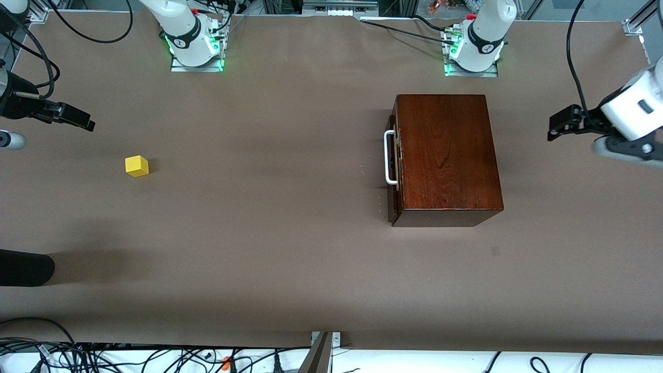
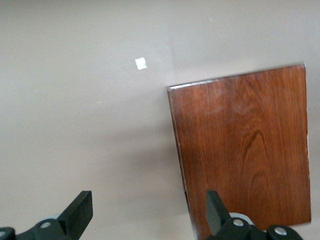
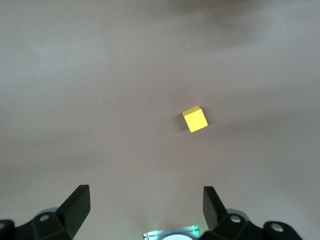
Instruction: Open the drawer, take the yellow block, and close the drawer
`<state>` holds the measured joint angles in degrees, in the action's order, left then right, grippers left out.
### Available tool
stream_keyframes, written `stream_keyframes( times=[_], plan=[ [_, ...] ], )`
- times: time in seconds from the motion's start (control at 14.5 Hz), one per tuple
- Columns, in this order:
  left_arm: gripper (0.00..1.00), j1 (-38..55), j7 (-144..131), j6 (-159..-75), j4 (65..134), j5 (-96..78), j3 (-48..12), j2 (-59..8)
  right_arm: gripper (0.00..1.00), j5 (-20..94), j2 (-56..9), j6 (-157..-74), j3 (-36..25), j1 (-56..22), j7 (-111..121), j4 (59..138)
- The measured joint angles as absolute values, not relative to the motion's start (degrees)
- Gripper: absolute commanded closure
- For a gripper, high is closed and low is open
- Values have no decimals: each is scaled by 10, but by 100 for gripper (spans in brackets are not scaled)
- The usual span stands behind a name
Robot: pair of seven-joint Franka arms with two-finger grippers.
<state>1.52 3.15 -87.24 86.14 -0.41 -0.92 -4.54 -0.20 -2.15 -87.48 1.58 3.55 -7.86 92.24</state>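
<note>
Both of my claws hang spread wide and hold nothing: my right gripper (image 1: 77,120) is up over the bare table at the right arm's end, and my left gripper (image 1: 562,124) is in the air off the left arm's end, with the wooden box (image 1: 445,155) showing under it in the left wrist view. The yellow block (image 1: 137,166) sits out on the table (image 1: 269,248), well apart from the box and a little nearer the front camera than my right gripper; the right wrist view has it lying free between my spread fingers (image 3: 75,207) with nothing touching it. The drawer (image 1: 392,160) looks pushed in, its dark front about flush with the box and its white handle (image 1: 388,158) facing the right arm's end, though from this angle I cannot rule out a thin gap. By my judgement the job reads as finished or nearly so, with the block out and the drawer shut. If anything remains, my next move is only a check that the drawer is fully home, pressing its front squarely rather than hooking the handle.
</note>
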Motion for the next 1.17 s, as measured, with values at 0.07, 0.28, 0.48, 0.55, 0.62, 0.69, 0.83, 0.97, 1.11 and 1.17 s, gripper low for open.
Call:
stream_keyframes(
  times=[0.07, 0.28, 0.48, 0.55, 0.62, 0.69, 0.83, 0.97, 1.11, 1.17],
  plan=[
    [0, 11, 19, -883, 883, -4, -9, -29, 0, -2, -21, -882, 16, 36, -69, 922],
    [0, -2, 12, -899, 928, -3, -9, -1, 0, -2, -20, -897, 17, 36, -34, 922],
    [0, -1, 12, -899, 934, 3, -12, 1, 0, -2, -18, -897, 17, 36, -34, 921],
    [0, -1, 12, -900, 934, 11, -15, 1, 0, -2, -18, -897, 17, 36, -34, 921],
    [0, 1, 12, -900, 934, 17, -18, 1, 0, -2, -18, -897, 17, 36, -34, 922],
    [0, 1, 12, -901, 934, 20, -21, 1, 0, -2, -18, -897, 17, 36, -34, 922],
    [0, 1, 12, -901, 934, 22, -25, 1, 0, -2, -18, -897, 17, 36, -34, 922],
    [0, 2, 12, -901, 933, 22, -25, 1, 0, -2, -18, -897, 17, 36, -34, 922],
    [0, 2, 12, -901, 933, 22, -26, 1, 0, -2, -18, -897, 17, 36, -34, 922],
    [0, 2, 12, -901, 933, 22, -26, 1, 0, -2, -18, -897, 17, 36, -34, 922]
  ],
)
